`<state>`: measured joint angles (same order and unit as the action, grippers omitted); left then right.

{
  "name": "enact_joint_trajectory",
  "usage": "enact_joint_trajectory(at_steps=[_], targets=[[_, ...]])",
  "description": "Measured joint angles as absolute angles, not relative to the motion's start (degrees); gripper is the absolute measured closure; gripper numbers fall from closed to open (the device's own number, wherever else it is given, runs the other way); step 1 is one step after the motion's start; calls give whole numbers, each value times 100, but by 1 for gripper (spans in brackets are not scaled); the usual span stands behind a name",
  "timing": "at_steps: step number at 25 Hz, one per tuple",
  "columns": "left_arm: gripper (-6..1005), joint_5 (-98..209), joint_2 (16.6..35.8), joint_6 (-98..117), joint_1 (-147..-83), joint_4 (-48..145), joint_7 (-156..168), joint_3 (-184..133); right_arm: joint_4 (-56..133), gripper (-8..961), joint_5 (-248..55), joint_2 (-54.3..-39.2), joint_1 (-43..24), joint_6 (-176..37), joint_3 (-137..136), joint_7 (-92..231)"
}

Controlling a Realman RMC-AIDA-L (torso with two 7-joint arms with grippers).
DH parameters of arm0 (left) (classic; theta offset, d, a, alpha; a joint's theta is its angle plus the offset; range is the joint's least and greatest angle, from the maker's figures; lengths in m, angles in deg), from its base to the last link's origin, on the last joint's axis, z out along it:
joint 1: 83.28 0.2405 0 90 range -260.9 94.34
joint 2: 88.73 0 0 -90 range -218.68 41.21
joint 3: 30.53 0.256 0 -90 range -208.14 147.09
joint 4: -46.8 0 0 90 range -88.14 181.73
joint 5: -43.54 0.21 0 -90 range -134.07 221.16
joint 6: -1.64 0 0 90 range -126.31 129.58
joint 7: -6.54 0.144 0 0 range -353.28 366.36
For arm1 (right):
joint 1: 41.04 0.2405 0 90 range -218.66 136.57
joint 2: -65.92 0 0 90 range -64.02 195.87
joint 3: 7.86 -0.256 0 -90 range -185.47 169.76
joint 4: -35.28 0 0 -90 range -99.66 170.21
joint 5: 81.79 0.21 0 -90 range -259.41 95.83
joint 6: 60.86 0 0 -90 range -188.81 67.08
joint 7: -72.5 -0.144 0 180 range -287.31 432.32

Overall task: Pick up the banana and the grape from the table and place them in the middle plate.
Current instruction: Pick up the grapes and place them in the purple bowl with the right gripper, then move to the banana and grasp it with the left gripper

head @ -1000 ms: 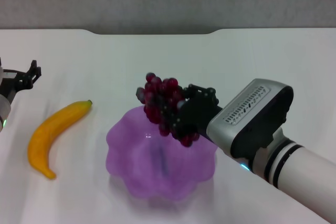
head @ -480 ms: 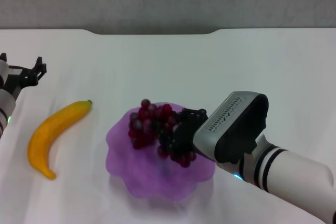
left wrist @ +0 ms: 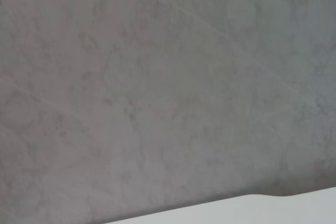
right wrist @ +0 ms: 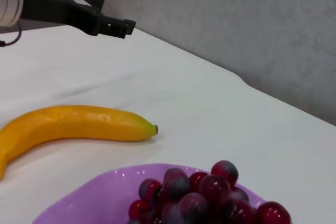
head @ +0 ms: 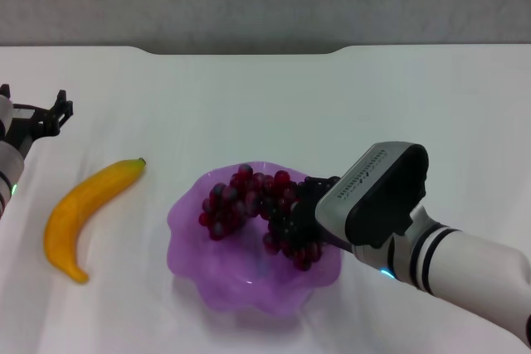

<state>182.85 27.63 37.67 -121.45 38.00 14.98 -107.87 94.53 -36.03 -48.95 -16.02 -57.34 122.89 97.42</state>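
Note:
The grape bunch (head: 241, 201) lies in the middle plate (head: 207, 288), a translucent purple scalloped dish on the white table (head: 249, 97). My right gripper (head: 300, 220) reaches into the plate from the right, shut on the bunch's right end; its fingers are mostly buried in the grapes. The right wrist view shows the grapes (right wrist: 199, 198) over the plate rim (right wrist: 89, 198). The banana (head: 83, 209) lies on the table left of the plate, also seen in the right wrist view (right wrist: 73, 124). My left gripper (head: 33, 99) is open and empty at the far left, behind the banana.
A grey wall stands behind the table's far edge (head: 249, 49); the left wrist view shows that wall and a strip of the table. The left gripper (right wrist: 113, 24) also shows in the right wrist view, beyond the banana.
My right gripper has come down and carried the grape bunch from above the plate's far rim into the plate, where it now rests. The left arm barely moved. The banana has not moved.

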Motion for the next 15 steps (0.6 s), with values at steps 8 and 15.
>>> enact_joint_trajectory(at_steps=[8, 15], targets=[[109, 18285, 2763, 3767, -12134, 3804, 1498, -10787, 9379, 337, -3669, -4895, -1567, -5800, 12229, 9916], [108, 18285, 2763, 3770, -12142, 3800, 1498, -10787, 9026, 172, -3494, -4910, -1148, -5557, 12268, 9862]])
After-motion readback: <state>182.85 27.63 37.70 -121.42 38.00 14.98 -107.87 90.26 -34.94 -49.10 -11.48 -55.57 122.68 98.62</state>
